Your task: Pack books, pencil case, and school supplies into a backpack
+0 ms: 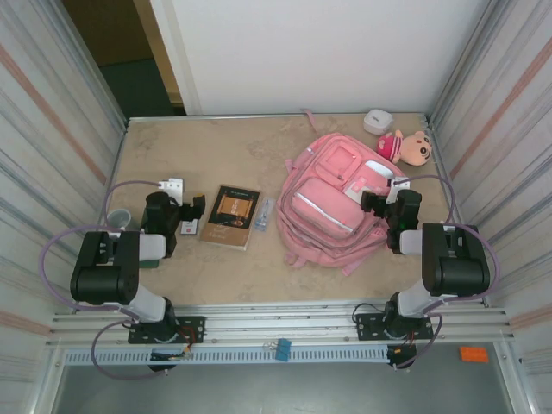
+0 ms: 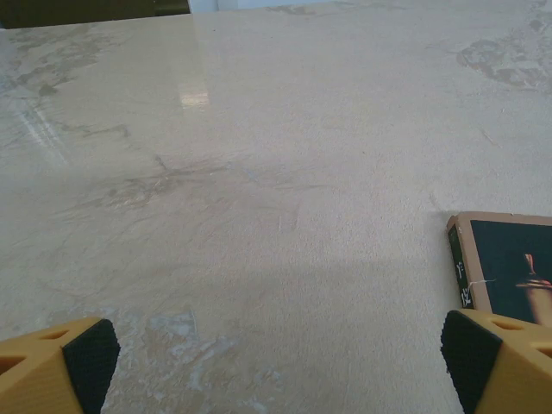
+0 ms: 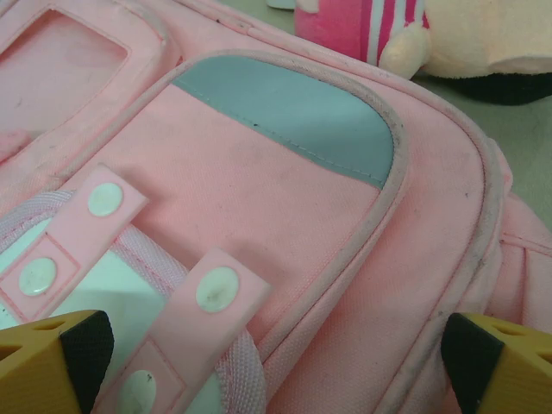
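Note:
The pink backpack (image 1: 332, 203) lies flat, front up, right of the table's middle. The dark thin book (image 1: 229, 216) lies left of it; its corner shows at the right edge of the left wrist view (image 2: 509, 267). A small pale supply item (image 1: 263, 215) rests between the book and the backpack. My left gripper (image 1: 195, 209) is open just left of the book, over bare table (image 2: 280, 366). My right gripper (image 1: 378, 201) is open at the backpack's right side, above its pink fabric and snap tabs (image 3: 276, 362). I cannot make out a pencil case.
A pink-clothed plush doll (image 1: 407, 147) (image 3: 405, 30) and a white round object (image 1: 377, 121) sit at the back right. A white cup (image 1: 118, 217) and a small red-white item (image 1: 187, 228) lie near the left arm. Ribbed metal walls close both sides.

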Robot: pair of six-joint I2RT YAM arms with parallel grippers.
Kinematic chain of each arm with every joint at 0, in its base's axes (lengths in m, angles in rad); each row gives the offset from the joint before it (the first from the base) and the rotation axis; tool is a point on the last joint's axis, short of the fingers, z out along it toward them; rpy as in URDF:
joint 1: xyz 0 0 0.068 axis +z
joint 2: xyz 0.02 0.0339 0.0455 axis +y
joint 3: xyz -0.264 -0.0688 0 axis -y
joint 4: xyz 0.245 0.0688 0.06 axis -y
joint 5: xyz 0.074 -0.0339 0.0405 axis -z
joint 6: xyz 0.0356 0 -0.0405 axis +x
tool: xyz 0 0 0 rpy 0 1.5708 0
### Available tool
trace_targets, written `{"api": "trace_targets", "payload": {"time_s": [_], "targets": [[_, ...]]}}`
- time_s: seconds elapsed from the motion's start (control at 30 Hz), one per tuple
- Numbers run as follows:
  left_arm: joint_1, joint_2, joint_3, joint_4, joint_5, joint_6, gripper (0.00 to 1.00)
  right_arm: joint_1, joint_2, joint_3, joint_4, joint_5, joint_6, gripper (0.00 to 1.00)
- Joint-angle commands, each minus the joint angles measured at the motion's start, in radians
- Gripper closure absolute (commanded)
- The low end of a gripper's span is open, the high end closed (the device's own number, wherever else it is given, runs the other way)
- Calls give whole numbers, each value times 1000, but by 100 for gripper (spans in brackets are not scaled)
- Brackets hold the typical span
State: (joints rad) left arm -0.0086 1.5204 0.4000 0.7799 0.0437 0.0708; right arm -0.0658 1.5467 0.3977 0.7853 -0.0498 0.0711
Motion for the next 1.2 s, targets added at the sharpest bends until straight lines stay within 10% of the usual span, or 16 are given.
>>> {"api": "trace_targets", "payload": {"time_s": [0.0,1.17], "targets": [[-5,-9,13,5,-2,-1,1,7,-4,10,18,-9,11,1],[1,-7,15,3,7,-4,1,4,-3,11,15,-15,13,1]]}}
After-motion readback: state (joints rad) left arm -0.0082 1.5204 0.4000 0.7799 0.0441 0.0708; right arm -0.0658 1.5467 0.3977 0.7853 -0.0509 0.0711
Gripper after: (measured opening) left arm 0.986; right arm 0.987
